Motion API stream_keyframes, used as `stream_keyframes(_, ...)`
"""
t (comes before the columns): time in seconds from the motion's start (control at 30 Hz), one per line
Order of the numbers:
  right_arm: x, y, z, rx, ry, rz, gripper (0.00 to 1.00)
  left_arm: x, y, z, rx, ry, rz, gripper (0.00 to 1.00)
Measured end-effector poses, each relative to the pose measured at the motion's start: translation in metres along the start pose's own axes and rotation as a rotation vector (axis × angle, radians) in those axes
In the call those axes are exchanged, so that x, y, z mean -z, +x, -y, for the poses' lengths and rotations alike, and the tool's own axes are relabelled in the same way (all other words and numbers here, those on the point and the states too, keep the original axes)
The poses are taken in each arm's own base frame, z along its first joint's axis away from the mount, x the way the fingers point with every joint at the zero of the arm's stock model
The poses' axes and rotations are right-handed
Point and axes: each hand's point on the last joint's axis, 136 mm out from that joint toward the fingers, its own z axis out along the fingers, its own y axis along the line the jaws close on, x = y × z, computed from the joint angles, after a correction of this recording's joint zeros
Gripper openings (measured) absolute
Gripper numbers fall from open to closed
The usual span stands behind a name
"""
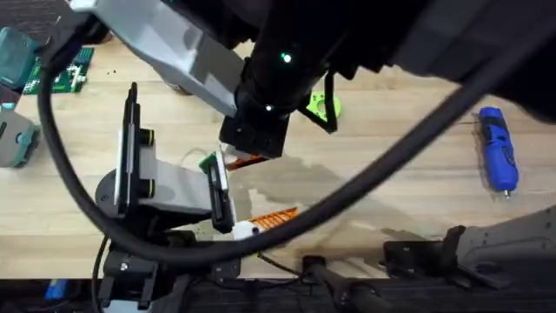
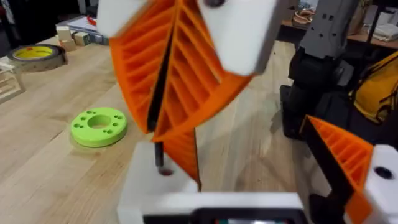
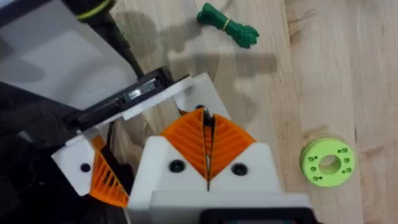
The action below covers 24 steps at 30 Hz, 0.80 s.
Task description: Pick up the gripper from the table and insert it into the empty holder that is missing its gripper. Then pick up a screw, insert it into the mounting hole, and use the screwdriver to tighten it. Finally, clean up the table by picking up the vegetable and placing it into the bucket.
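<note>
The right claw [image 3: 206, 124] is pinched shut, its ribbed orange pads pressed together, and from the left wrist view it looks to be holding a dark screw, whose lower end pokes out beneath the pads. That screw hangs right over the mounting hole in the holder [image 2: 146, 180], the white mount on the left arm, close above it or just touching; I can't tell which. The left claw [image 1: 261, 189] is spread wide and holds nothing, with one of its two fitted orange pads under the right claw and the other well off to the side. So I'd say the gripper is already seated and the screw step is in hand: putting the screw into the mounting hole. The next move calls for a straight, well-aligned lowering of the screw into the mounting hole while the left arm keeps steady, then letting go without dragging the screw back out. The screwdriver [image 1: 497, 148] lies on the table [image 1: 417, 209] far to the right, untouched. The vegetable [image 3: 227, 25] also lies on the wood, with a lime green ring [image 2: 98, 126] nearby.
</note>
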Motion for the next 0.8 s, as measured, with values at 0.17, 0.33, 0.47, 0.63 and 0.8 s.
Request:
stream_keyframes(0.17,-0.004,-0.0001,0.0005,-0.001,-0.002,-0.007,0.006,0.0,0.0001,0.0,0.004,0.0,0.0,0.993)
stream_keyframes(0.33,-0.0039,0.0002,0.0004,-0.001,-0.003,-0.008,0.006,0.0,0.0001,0.0001,0.005,0.001,0.0,0.993)
stream_keyframes(0.47,-0.0039,0.0002,-0.0009,-0.001,-0.01,-0.007,0.006,0.0,0.0001,0.0005,0.005,0.003,0.0,0.993)
stream_keyframes(0.63,-0.0057,0.0038,-0.0031,-0.004,-0.023,-0.025,0.006,0.0,0.0001,0.0005,0.002,0.003,0.0,0.994)
stream_keyframes(0.8,-0.0057,0.0051,-0.0039,-0.005,-0.027,-0.03,0.006,0.0,0.0001,0.0006,0.002,0.003,0.0,0.993)
